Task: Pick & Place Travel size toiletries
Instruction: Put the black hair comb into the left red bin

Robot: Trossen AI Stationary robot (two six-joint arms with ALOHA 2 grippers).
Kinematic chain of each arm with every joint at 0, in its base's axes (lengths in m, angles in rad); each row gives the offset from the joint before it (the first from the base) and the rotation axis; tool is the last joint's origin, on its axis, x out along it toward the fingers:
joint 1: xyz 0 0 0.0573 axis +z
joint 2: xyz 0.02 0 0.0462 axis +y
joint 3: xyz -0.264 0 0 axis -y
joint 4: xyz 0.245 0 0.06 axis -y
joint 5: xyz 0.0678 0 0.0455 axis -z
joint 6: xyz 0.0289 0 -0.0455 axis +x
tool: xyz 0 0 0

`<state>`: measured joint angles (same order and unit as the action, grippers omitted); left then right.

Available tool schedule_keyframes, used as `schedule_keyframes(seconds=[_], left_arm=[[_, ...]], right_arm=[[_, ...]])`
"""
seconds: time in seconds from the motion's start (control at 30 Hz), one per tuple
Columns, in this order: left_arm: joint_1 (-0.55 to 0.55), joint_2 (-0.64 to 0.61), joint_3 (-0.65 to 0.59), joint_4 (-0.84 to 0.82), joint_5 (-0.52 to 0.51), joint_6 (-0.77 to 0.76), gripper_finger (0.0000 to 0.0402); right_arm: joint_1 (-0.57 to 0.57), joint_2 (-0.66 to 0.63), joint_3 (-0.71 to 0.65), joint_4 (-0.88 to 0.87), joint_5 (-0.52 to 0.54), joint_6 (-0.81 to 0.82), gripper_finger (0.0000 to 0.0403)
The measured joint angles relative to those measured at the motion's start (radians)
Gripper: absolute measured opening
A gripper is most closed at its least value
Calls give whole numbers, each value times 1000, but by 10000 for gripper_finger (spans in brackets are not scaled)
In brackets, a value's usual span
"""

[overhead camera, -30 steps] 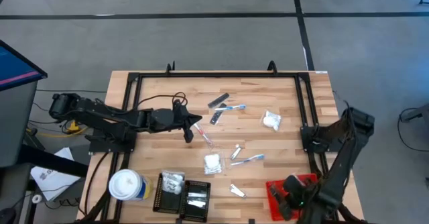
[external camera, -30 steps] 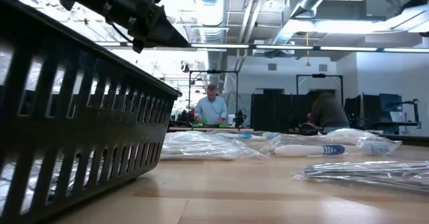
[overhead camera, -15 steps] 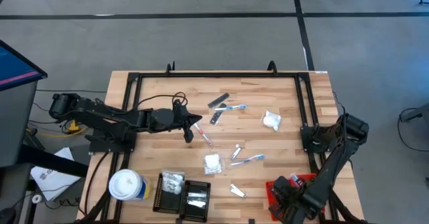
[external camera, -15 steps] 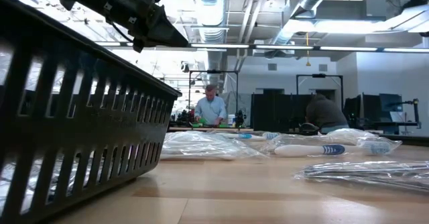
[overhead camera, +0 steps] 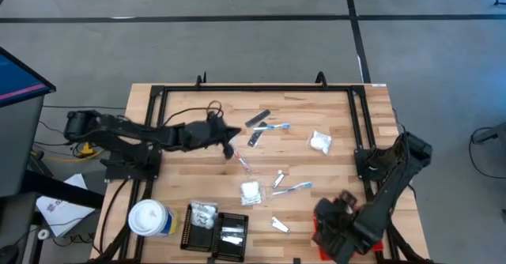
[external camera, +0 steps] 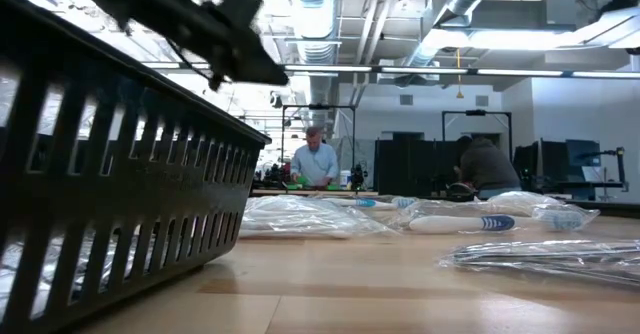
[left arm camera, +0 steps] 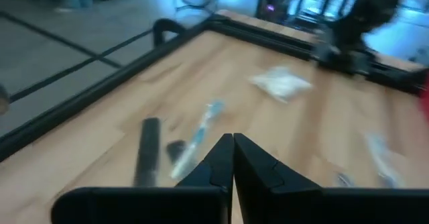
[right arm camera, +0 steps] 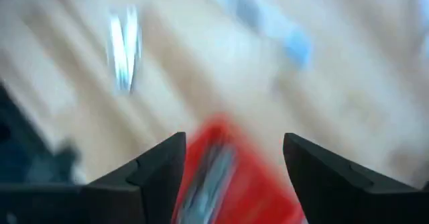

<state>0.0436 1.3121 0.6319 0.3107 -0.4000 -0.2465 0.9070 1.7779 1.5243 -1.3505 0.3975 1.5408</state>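
While most of the travel size toiletries lie loose on the wooden table (overhead camera: 332,110), a few already sit in trays. Scattered at mid-table: a white puffy packet (overhead camera: 319,142) toward the right rail, a second white packet (overhead camera: 251,192) nearer the front, a blue stick (overhead camera: 274,126) and two dark grey bars (overhead camera: 257,119) at the far middle, a red-and-white stick (overhead camera: 241,160) just left of centre, another blue stick (overhead camera: 293,188) with a silvery sachet (overhead camera: 278,179) beside it, and one more sachet (overhead camera: 280,225) near the front edge.

Black ribbed tray (overhead camera: 216,228) at front, left of centre — holds a white packet and a silvery item. White-topped canister (overhead camera: 149,218) stands just left of it. Red tray (overhead camera: 341,224) at front right, largely covered by the right arm.

Right gripper (right arm camera: 234,160) hangs over the red tray, fingers spread wide with nothing between them; right wrist view shows red below with a pale sliver on it, too blurred to identify.

Left gripper (overhead camera: 230,144) is above the table left of centre, close to the red-and-white stick — fingers pressed together, empty in the left wrist view.

Low view: black tray wall at left, plastic-wrapped items across the table, two people in the room beyond.
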Motion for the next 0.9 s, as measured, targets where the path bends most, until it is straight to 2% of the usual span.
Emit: schedule_keyframes(seconds=[0.07,0.17,0.33,0.43,0.53,0.7,0.9], left_arm=[[60,86,35,25,30,-26,2],[156,233,159,-15,64,-91,2],[271,458,470,-346,136,-136,2],[317,578,666,-544,163,-140,1],[352,673,813,-660,202,-140,1],[393,743,925,-718,250,-158,1],[407,833,928,-759,292,-236,1]], right_arm=[[-31,0,44,-61,127,-71,244],[-73,0,94,-106,298,-170,235],[-87,-9,107,-110,502,-259,216],[-63,-21,107,-108,567,-261,203],[-15,-28,107,-104,642,-261,187],[63,-28,107,-104,707,-251,162],[105,-24,107,-101,764,-250,144]])
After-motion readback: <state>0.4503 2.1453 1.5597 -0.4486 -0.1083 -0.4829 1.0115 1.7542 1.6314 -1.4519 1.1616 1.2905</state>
